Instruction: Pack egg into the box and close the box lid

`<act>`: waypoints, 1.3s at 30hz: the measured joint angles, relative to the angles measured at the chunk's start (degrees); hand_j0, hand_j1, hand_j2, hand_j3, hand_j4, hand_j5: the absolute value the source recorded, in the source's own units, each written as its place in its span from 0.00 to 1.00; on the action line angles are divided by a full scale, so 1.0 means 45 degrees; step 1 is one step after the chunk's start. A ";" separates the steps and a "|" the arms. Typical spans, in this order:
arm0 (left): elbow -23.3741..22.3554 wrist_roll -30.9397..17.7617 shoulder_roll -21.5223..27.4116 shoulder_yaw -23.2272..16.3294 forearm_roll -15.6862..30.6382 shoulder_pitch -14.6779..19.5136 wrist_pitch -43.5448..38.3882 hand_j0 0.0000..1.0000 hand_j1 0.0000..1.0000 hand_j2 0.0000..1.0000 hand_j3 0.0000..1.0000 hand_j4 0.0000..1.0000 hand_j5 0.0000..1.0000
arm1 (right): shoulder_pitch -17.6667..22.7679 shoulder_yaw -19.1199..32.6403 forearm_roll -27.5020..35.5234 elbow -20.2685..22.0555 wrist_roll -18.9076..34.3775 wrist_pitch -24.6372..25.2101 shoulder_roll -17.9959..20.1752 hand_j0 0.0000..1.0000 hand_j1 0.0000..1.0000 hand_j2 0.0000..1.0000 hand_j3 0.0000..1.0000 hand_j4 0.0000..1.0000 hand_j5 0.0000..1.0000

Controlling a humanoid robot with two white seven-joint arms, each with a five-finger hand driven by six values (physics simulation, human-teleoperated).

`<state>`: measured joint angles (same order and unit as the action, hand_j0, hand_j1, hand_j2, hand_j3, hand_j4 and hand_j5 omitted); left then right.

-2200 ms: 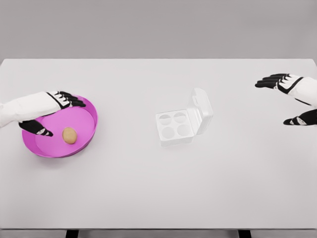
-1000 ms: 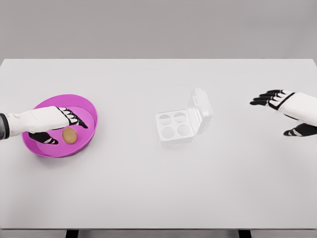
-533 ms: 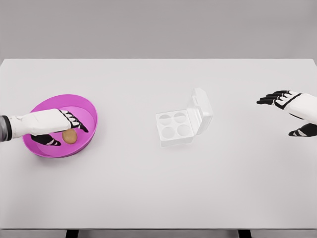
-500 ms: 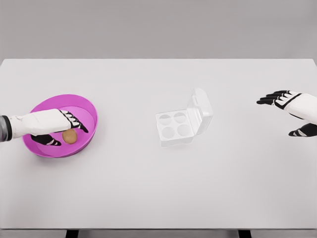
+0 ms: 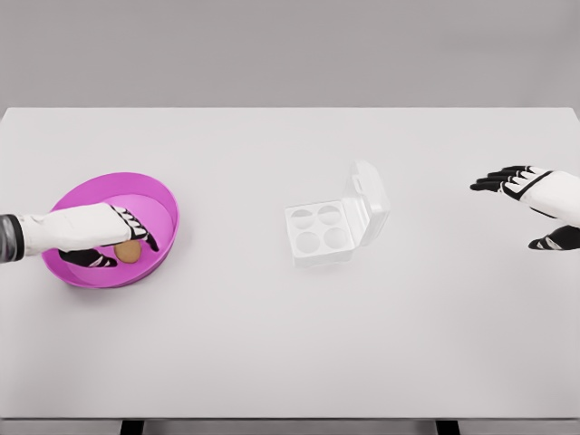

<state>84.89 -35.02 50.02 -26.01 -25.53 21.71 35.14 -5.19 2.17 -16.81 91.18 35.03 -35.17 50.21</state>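
At the left of the frame the left hand (image 5: 107, 237) reaches into the pink bowl (image 5: 163, 204), fingers curving around the egg (image 5: 130, 251) but seemingly not yet clamped, so next comes gripping and carrying it to the open box (image 5: 319, 234) at center, while the right hand (image 5: 535, 195) hovers spread at the right edge.

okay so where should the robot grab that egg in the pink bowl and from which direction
Probably from above, pinching across the narrow middle of the egg. It lies low in the pink bowl, whose raised wall blocks any level approach. The left hand is already over it, thumb and fingers either side; whether they touch cannot be told.
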 measured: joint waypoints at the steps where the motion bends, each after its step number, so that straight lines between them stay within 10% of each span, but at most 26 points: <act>1: 0.0000 0.0000 0.0006 0.0001 0.0000 0.0000 0.0000 0.66 0.66 0.66 0.66 0.66 0.66 | 0.0000 0.0000 0.0000 -0.0004 0.0000 0.0000 0.0000 1.00 1.00 1.00 1.00 1.00 1.00; 39: 0.0447 0.0001 0.0145 0.0450 0.0652 0.0625 0.0007 0.40 0.40 0.40 0.40 0.40 0.40 | 0.0000 -0.0014 0.0020 -0.0025 0.0000 0.0000 0.0000 1.00 1.00 1.00 1.00 1.00 1.00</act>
<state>86.90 -35.01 50.68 -23.99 -22.60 24.52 35.17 -5.19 2.11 -16.72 91.07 35.03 -35.17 50.21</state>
